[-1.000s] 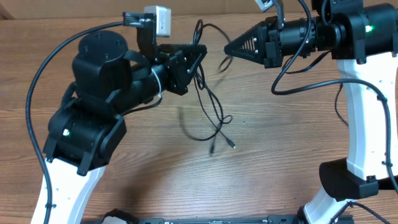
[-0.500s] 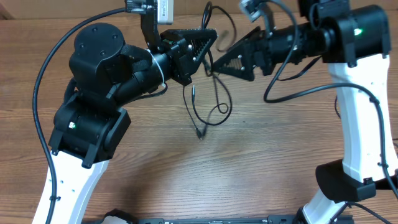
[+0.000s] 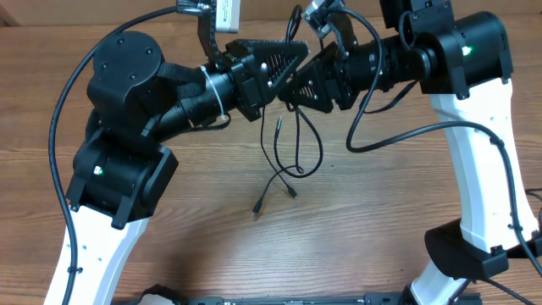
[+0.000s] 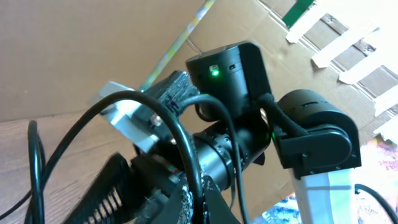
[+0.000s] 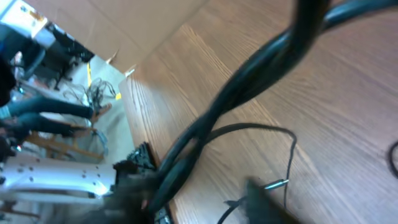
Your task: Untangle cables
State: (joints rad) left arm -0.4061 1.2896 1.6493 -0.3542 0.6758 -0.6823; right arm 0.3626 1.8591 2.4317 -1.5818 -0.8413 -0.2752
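Observation:
The cables are thin black cords hanging in a tangle from the two grippers at the top centre. Their loop and small plug tips hang above the wooden table. My left gripper is shut on a strand of the cables, which rises from between its closed jaws. My right gripper is tip to tip with the left one. The right wrist view is blurred: the gripper stands open, with twisted strands running between its fingers, close to the left one.
Cardboard lines the back edge of the table. A thick arm cable arcs round the left arm, and another loops under the right arm. The arm bases stand at the front left and front right.
Both grippers have come together at the top centre. The right one was shut a second ago and now has its jaws apart round the strands. The hanging loop and plug tips swung left.

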